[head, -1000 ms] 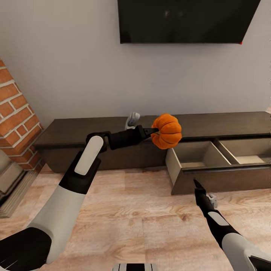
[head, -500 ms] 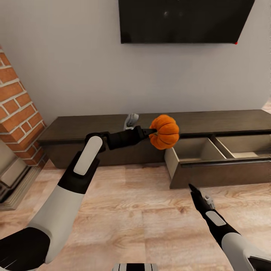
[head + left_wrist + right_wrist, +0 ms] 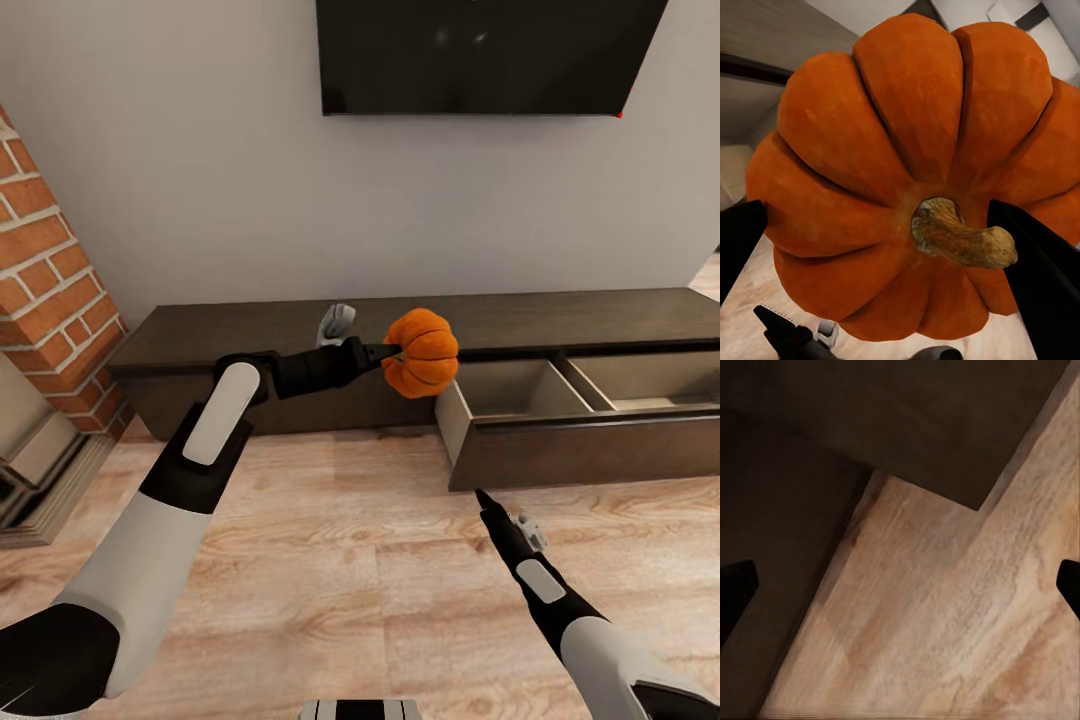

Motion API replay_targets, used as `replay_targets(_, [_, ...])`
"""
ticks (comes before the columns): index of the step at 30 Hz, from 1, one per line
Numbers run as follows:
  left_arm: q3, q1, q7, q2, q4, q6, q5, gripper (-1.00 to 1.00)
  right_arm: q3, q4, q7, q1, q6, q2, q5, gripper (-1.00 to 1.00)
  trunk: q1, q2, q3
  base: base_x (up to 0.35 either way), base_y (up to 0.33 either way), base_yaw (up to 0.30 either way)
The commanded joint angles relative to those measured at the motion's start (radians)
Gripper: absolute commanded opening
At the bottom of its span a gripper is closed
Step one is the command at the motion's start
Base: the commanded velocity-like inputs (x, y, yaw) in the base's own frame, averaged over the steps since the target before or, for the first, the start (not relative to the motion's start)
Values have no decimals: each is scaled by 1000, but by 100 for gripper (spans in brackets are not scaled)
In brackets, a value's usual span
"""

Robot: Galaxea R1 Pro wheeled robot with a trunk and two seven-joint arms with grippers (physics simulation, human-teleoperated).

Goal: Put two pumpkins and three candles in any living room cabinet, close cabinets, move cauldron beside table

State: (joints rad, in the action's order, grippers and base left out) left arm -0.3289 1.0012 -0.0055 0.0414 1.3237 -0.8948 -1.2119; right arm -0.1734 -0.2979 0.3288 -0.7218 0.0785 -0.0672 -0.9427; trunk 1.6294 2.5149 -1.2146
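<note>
Cabinet (image 3: 300, 345) drawer (image 3: 590, 440) is pulled open, its tan left compartment bare, with clear space above it. Pumpkin (image 3: 422, 352) is held aloft just beside the drawer's left corner, clamped at the stem end by the left gripper (image 3: 388, 352). It should be carried across past the drawer's side wall, then lowered inside before release. Right gripper (image 3: 484, 497) hangs over the floor (image 3: 350, 560), fingers spread, holding nothing.

The pumpkin (image 3: 907, 172) has a matt orange, ribbed skin and a rough, tan woody stem (image 3: 960, 236). The cabinet (image 3: 250, 335) is dark-brown wood with a dull sheen, its open drawer (image 3: 520, 390) lined smooth tan. The floor (image 3: 360, 580) is light, grained wood plank; the fireplace (image 3: 45, 290) is rough red brick
</note>
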Motion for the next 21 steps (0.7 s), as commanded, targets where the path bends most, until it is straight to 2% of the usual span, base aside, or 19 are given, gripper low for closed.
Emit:
replay_targets(1, [1, 1, 0, -1, 0, -3, -1, -100, 1, 2, 8, -1, 4, 3, -5, 100, 0, 0, -1, -2, 0, 0])
replay_targets(3, [1, 1, 0, -3, 0, -3, 1, -100, 2, 1, 14, -1, 8, 15, 17, 100, 0, 0, -1, -1, 0, 0])
replay_targets(6, [1, 1, 1, -7, 0, -3, 8, -100, 4, 0, 31, -1, 22, 36, 86, 100, 0, 0, -1, 0, 0, 0])
replay_targets(10, [1, 1, 1, -19, 0, -3, 17, -100, 4, -20, 43, -1, 44, 58, 206, 100, 0, 0, -1, 0, 0, 0])
replay_targets(11, [2, 1, 2, -21, 0, -3, 19, -100, 4, -35, 46, -1, 47, 66, 254, 100, 0, 0, -1, 0, 0, 0])
replay_targets(12, [2, 1, 2, -23, 0, -3, 20, -100, 5, -43, 48, -1, 47, 70, 280, 100, 0, 0, -1, 0, 0, 0])
replay_targets(14, [2, 1, 2, -30, 0, -3, 22, -100, 7, -76, 54, -1, 40, 83, 395, 100, 0, 0, -1, 0, 0, 0])
replay_targets(15, [2, 1, 2, -33, 0, -3, 22, -100, 8, -86, 55, -1, 34, 87, 427, 100, 0, 0, -1, 0, 0, 0])
replay_targets(16, [2, 1, 2, -40, 1, -3, 25, -100, 13, -106, 57, -1, 16, 93, 494, 100, 0, 0, -1, 0, 0, 0])
replay_targets(17, [2, 1, 2, -44, 1, -3, 27, -100, 16, -118, 57, -1, 2, 95, 528, 100, 0, 0, -1, 0, 0, 0])
replay_targets(18, [3, 1, 2, -51, 2, -3, 33, -100, 26, -143, 60, -1, -36, 100, 596, 100, 0, 0, -1, 0, 0, 0])
replay_targets(19, [4, 1, 2, -55, 2, -3, 36, -100, 32, -158, 64, 0, -59, 102, 629, 100, 0, 0, -1, 0, 0, 0])
replay_targets(21, [7, 1, 2, -72, 3, -3, 47, -100, 64, -215, 109, 2, -148, 104, 746, 100, 0, 0, -1, 0, 0, 0])
